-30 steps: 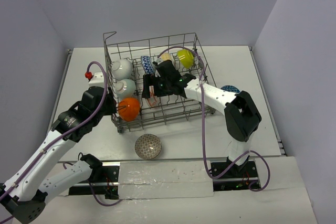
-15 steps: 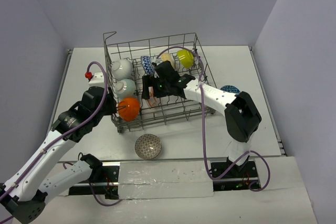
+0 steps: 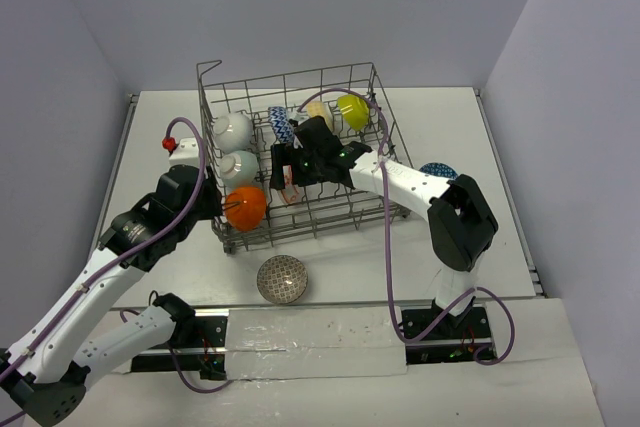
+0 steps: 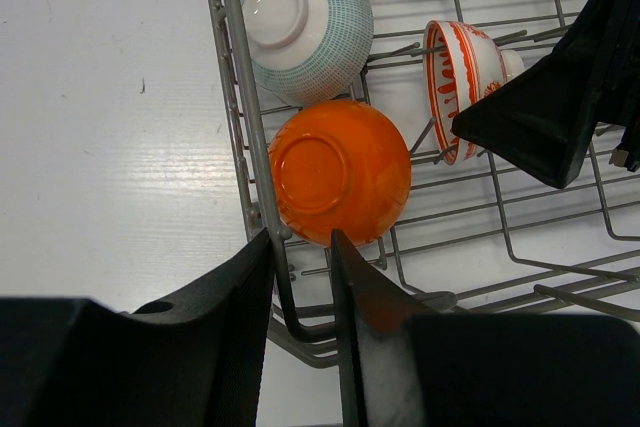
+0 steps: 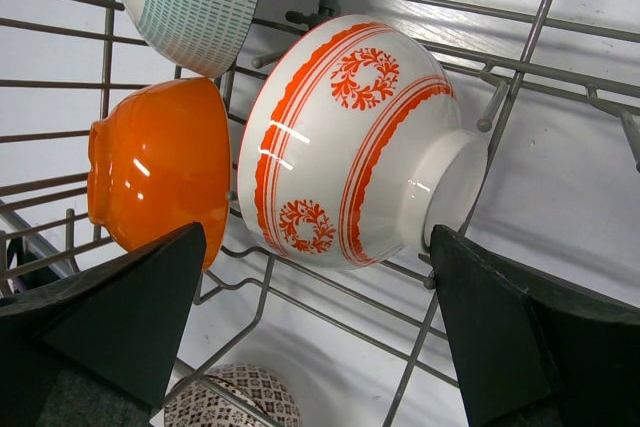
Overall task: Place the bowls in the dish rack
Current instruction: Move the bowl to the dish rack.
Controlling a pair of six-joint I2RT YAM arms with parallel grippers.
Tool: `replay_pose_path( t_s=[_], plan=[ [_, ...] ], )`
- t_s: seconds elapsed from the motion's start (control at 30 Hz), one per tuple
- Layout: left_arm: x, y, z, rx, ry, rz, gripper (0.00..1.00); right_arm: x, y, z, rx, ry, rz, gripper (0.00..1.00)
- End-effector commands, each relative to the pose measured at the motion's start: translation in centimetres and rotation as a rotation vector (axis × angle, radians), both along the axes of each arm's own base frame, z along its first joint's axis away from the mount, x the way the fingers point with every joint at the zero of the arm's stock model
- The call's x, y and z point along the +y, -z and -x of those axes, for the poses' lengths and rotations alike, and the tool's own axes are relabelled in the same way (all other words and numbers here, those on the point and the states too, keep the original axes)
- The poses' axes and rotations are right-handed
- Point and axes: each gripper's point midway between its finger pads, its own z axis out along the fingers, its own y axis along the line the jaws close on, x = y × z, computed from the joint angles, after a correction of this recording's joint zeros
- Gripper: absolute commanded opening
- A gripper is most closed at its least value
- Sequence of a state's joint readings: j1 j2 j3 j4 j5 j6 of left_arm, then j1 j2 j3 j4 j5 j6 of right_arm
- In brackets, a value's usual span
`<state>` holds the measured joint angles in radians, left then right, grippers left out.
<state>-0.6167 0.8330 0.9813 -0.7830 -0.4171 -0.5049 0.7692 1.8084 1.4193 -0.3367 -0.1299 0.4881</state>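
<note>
Since a second ago, the right end effector point(image 3: 290, 169) has stayed still in the dish rack point(image 3: 378, 97), and the left arm has stayed put. The right jaws stand wide open, one on each side of the red-white bowl point(image 5: 340, 137), which leans on its side among the tines. Just left of it, the orange bowl point(image 4: 340, 172) lies tight against the rack's left wall, with the blue-white bowl point(image 4: 310, 27) right behind it.

The left end effector point(image 4: 300, 242) has its jaws close together, one on each side of the wire wall at the rack's near left corner. I cannot tell if they pinch it.

The lime bowl point(image 3: 352, 110) and pale yellow bowl point(image 3: 318, 110) sit at the far side. The rack's near right part shows bare tines.

The grey bowl point(image 3: 282, 279) sits on the surface point(image 3: 500, 237) just in front of the rack, near the front edge. The dark-blue bowl point(image 3: 438, 169) peeks out behind the right arm.
</note>
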Motion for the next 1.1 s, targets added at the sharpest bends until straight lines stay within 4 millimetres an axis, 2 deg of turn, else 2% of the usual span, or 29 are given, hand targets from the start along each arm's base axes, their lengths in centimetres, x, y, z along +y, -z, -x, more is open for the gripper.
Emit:
replay_pose_path(
  t_s=[0.0,0.07,0.2,0.6,1.07],
  plan=[
    [-2.4,-0.1,0.3,0.002,0.098,0.054,0.33,4.6,-7.2,2.6,-0.073,-0.14,-0.219,1.0],
    [-2.3,-0.1,0.3,0.004,0.094,0.052,0.33,4.5,-7.3,2.6,-0.075,-0.137,-0.22,1.0],
    [-2.2,-0.2,0.3,0.003,0.087,0.052,0.33,4.3,-8.8,2.8,-0.1,-0.139,-0.24,1.0],
    [-2.2,-0.1,0.3,0.007,0.087,0.049,0.32,4.3,-10.1,3.2,-0.113,-0.153,-0.273,1.0],
    [-2.2,0.0,0.3,0.011,0.086,0.046,0.33,5.5,-8.7,3.0,-0.082,-0.181,-0.281,1.0]
  ],
)
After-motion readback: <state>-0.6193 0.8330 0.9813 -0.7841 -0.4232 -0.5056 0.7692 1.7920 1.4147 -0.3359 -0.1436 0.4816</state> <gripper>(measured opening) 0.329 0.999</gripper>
